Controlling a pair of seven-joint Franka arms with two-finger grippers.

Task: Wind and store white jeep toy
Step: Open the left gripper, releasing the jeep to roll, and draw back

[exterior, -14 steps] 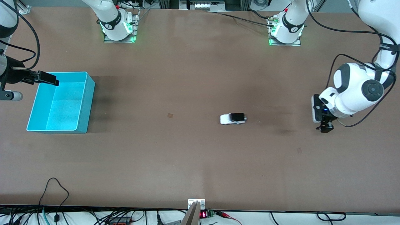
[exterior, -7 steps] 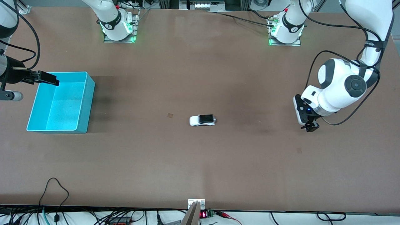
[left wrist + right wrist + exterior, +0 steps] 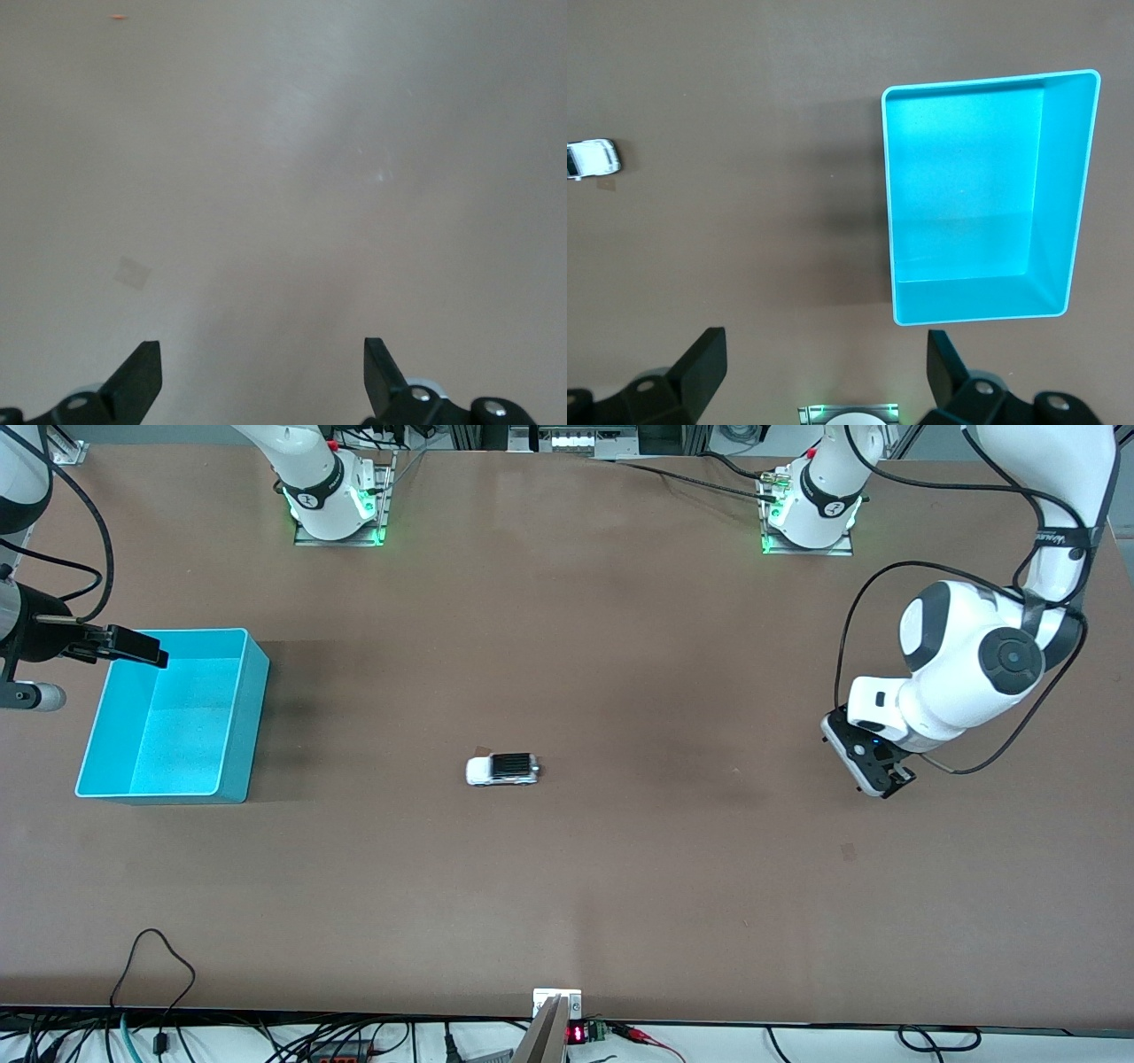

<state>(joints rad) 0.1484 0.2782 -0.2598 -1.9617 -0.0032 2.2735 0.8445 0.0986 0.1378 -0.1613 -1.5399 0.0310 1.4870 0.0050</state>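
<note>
Left gripper (image 3: 877, 784) wide open, empty, well up over bare table (image 3: 620, 886) at its own end. Right gripper (image 3: 133, 646) open too, waiting over the turquoise bin (image 3: 244, 717) rim. White jeep toy (image 3: 502, 770) out on the table, well apart from both claws, between them. Best to come down over the jeep, pinch both sides gently, keep wheels free. Right wrist view: jeep plus empty bin. Left wrist view: only bare table and fingertips (image 3: 137, 376).
</note>
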